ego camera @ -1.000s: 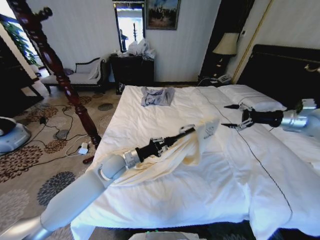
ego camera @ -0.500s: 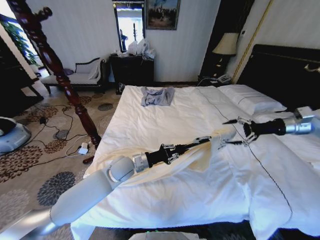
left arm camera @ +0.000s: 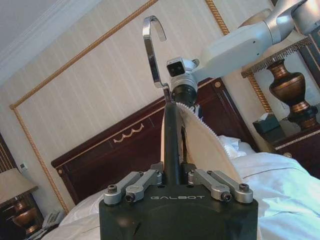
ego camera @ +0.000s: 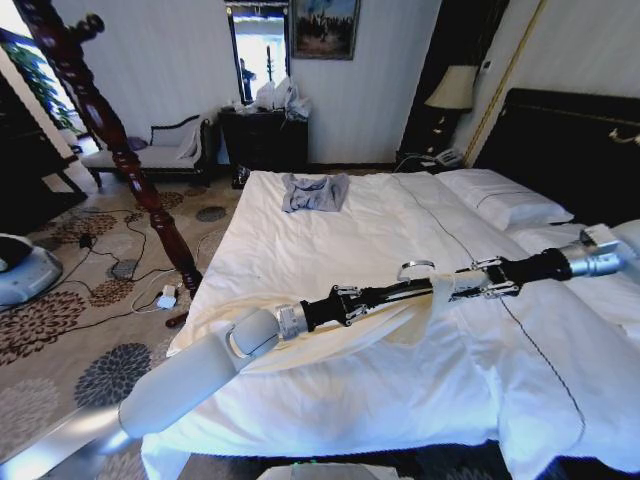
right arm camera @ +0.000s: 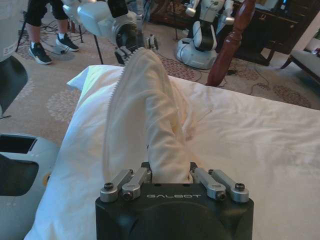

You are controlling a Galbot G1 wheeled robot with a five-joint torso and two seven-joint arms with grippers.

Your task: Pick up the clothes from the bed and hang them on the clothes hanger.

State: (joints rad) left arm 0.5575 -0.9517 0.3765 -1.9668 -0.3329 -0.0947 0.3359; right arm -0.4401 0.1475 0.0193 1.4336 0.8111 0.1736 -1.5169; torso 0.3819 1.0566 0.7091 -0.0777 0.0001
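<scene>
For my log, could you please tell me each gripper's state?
Left gripper: shut on the black hanger.
Right gripper: shut on the cream garment.

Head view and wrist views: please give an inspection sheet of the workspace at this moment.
Surface: bed, white sheets, wrinkled.
Job's things: cream clothes draped over black hanger, silver hook up; rest trails on the bed.
Clutter: grey-blue garment at the far edge.
Grippers: left gripper shut on one hanger end; right gripper shut on the clothes at the other end.
Cables: cables on the carpet left of the bed.
Surroundings: dark post, lamp, black headboard.
</scene>
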